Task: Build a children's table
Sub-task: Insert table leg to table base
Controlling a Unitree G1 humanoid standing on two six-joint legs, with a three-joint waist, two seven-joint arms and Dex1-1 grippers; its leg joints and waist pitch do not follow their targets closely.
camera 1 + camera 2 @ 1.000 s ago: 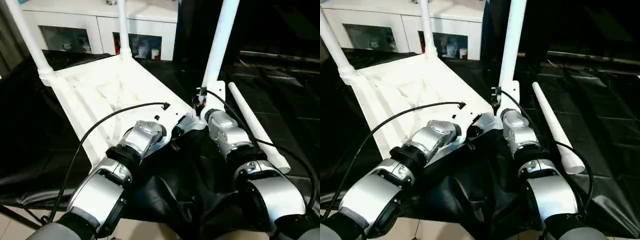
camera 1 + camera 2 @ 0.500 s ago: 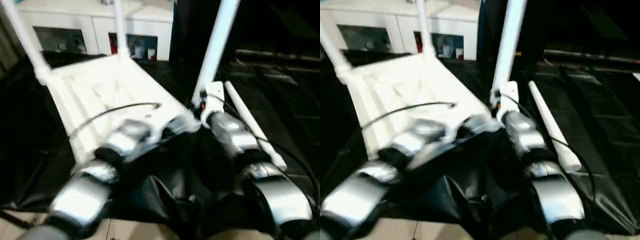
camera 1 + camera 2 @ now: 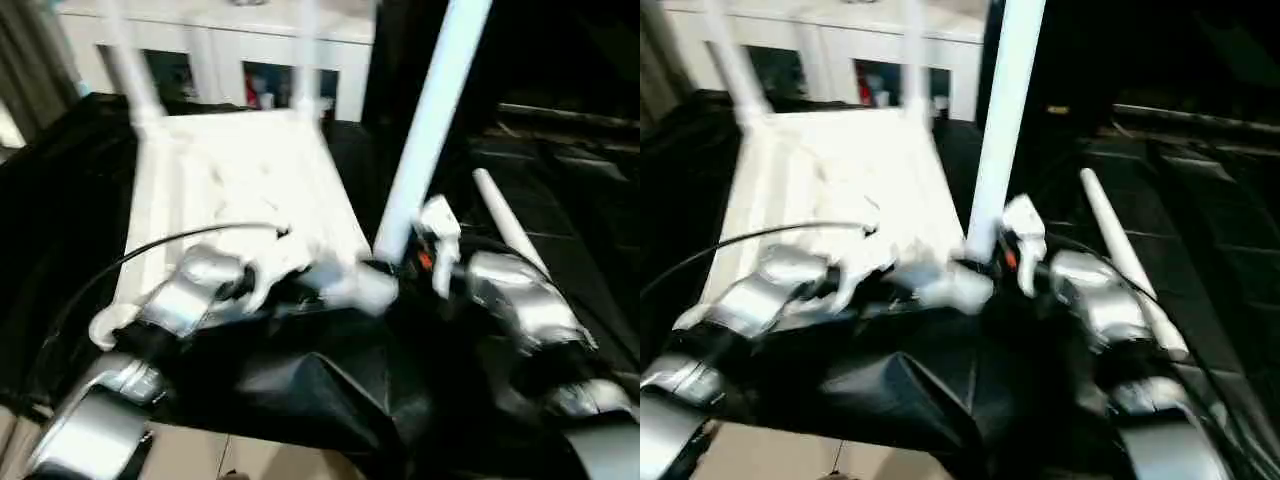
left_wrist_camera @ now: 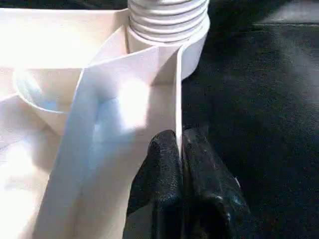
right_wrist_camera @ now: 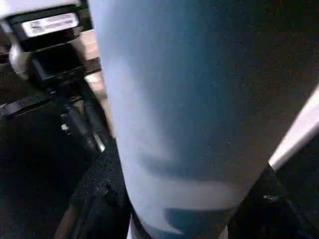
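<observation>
1. The tabletop lies upside down on the black cloth, ribbed underside up, running from my forearms toward twelve o'clock. Two legs stand in its far corner sockets at about eleven and twelve o'clock; a third, the near upright leg, rises from the near corner at one o'clock.
2. The loose leg lies flat on the cloth at two o'clock, well apart from the tabletop. I judge the fourth socket, at the near corner on my left side, to be unfilled.
3. My left gripper is pinched together on the thin raised rim of the tabletop, just beside the threaded base of a leg.
4. My right gripper stands half apart, its two fingers on either side of the near upright leg, low on the tube; I judge this a clamp on the tube.
5. Handling judgement: hollow white plastic, light and fairly stiff, with a smooth, slippery surface. The rim is thin and may flex or slip out of a pinch.
6. Hold judgement: take a leg low, near its thick end, where the tube fills the jaws. Take the tabletop at a corner, next to a socket, where the ribs stiffen it.
</observation>
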